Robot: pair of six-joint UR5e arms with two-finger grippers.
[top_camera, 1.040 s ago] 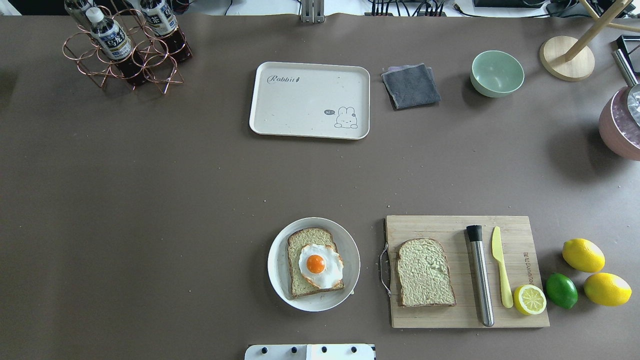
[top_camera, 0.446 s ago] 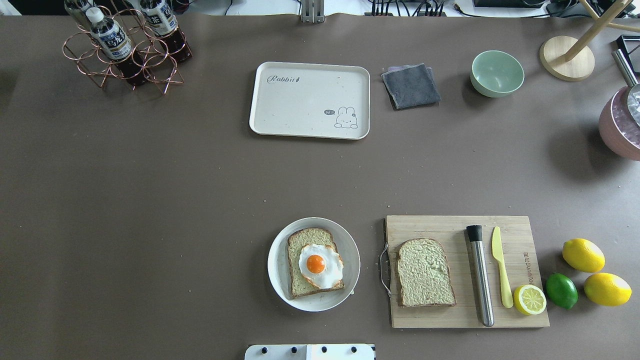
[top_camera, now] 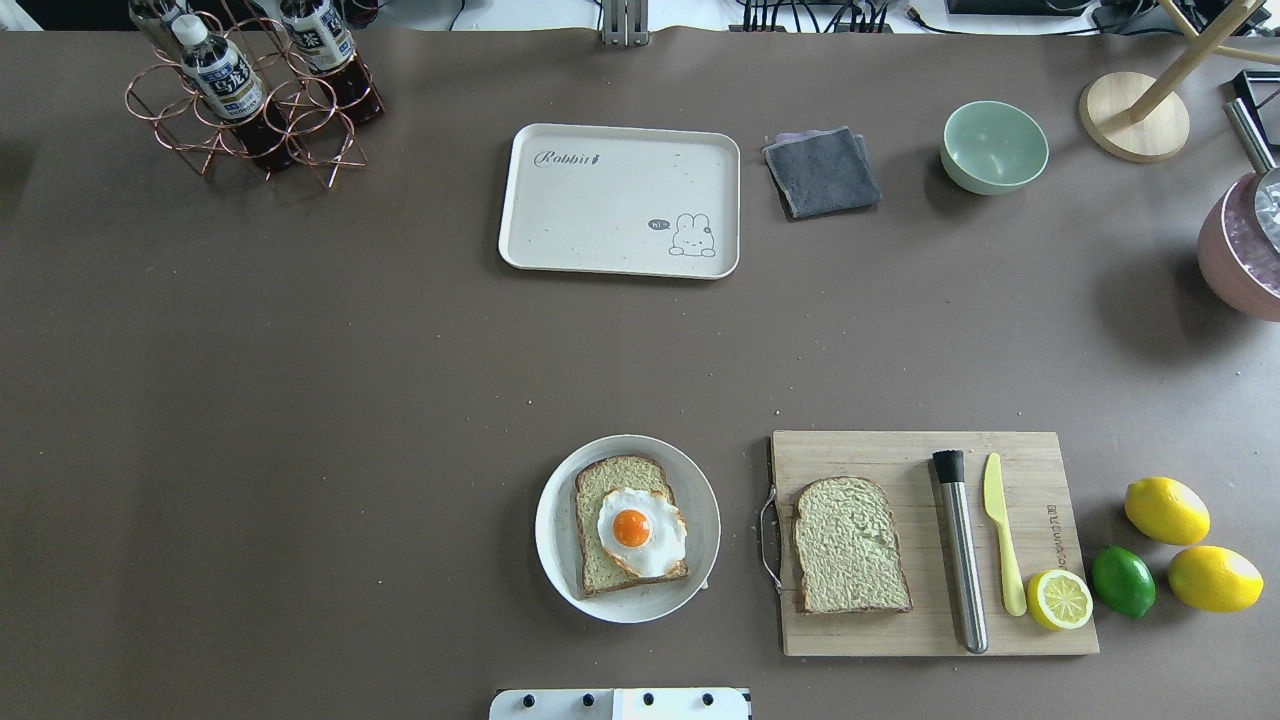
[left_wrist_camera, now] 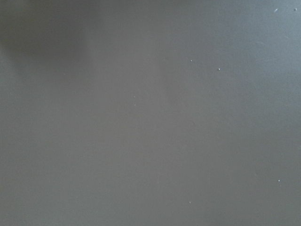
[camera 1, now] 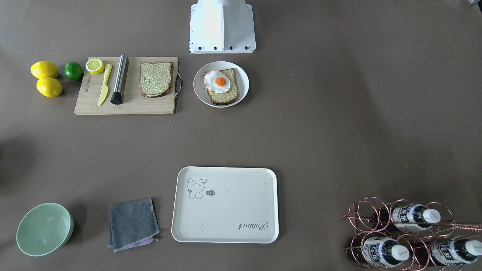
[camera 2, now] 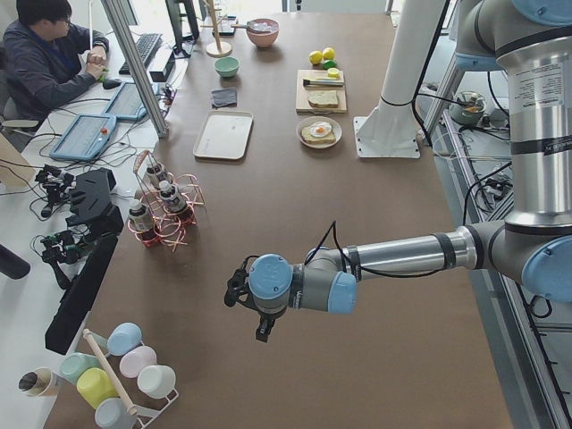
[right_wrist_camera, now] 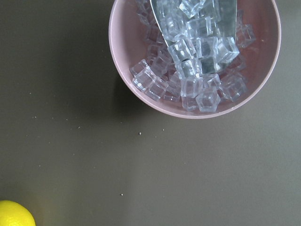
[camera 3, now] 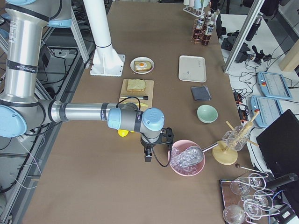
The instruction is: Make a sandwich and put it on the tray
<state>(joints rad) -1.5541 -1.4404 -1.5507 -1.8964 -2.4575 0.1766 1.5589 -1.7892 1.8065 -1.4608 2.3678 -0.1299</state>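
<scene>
One bread slice (top_camera: 610,475) lies on a round white plate (top_camera: 553,540) with the fried egg (top_camera: 640,530) on top of it. The second bread slice (top_camera: 848,543) lies on the wooden cutting board (top_camera: 900,450). The cream tray (top_camera: 620,200) stands empty at the far middle. My left gripper (camera 2: 262,329) hovers over bare table far to the left, away from the food. My right gripper (camera 3: 147,153) hangs beside the pink ice bowl (camera 3: 187,158). Both show only in the side views, so I cannot tell whether they are open or shut.
A steel muddler (top_camera: 960,550), yellow knife (top_camera: 1000,530) and lemon half (top_camera: 1060,598) lie on the board. Two lemons (top_camera: 1165,510) and a lime (top_camera: 1122,580) sit to its right. A grey cloth (top_camera: 822,172), green bowl (top_camera: 994,147) and copper bottle rack (top_camera: 250,100) stand along the far side.
</scene>
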